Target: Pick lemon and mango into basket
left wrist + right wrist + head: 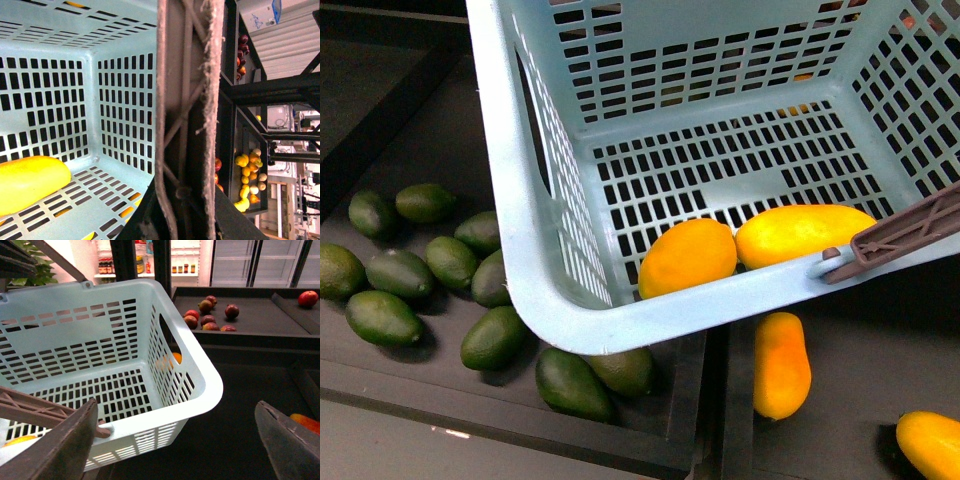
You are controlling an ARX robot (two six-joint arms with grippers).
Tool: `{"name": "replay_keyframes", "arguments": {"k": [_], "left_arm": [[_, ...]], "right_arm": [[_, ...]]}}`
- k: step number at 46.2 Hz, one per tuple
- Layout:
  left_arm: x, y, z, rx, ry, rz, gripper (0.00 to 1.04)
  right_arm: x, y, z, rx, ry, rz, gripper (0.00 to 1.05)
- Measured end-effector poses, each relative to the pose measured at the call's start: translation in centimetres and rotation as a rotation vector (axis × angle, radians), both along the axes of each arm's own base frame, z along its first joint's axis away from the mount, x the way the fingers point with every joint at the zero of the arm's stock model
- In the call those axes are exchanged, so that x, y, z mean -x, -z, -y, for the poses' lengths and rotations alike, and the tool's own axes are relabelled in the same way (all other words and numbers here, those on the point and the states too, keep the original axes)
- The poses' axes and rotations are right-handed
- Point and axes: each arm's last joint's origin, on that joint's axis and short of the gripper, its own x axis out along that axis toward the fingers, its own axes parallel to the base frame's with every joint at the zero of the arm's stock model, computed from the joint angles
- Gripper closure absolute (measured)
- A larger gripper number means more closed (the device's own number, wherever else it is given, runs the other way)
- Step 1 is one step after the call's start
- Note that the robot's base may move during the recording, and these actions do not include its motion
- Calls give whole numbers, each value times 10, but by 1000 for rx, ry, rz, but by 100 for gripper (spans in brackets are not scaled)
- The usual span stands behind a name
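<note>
The pale blue slatted basket (550, 300) is the biggest thing in sight and serves as the landmark. It fills most of the front view, tipped so its open floor faces the camera. A brown ribbed handle (905, 235) runs across the basket's near rim on the right side.

Below the basket and to its left lies a dark tray (380, 385) holding a heap of dark green avocados (385, 317); two of them sit partly under the basket's rounded near corner.

Inside the basket, against its near wall, the mango (802, 233) lies lengthwise, and the lemon (688, 257) rests touching the mango's left end. The left wrist view also catches the mango (30, 184) on the basket floor, next to the basket wall (125, 110).

Outside the basket, just below its near rim, another long yellow-orange fruit (781, 364) lies on the dark shelf surface (860, 380), and a further yellow fruit (930, 445) sits farther right of it at the picture's corner.

The right claw (180, 440) stands wide open, its two dark fingers (60, 450) well apart, hovering just beside the basket's outer corner (200, 390) and gripping nothing. Beyond the basket in that view a dark tray carries several reddish fruits (207, 319).

The left claw is too hidden to tell: only a frayed ribbed handle (185, 120) crosses its view close up.
</note>
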Motion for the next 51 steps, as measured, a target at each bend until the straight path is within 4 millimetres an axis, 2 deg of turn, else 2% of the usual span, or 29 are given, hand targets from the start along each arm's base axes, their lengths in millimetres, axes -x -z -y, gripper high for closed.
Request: {"name": "replay_keyframes", "arguments": {"k": [51], "left_arm": [[0,0,0,2,1,0,99]], "right_arm": [[0,0,0,1,-1,0,9]]}}
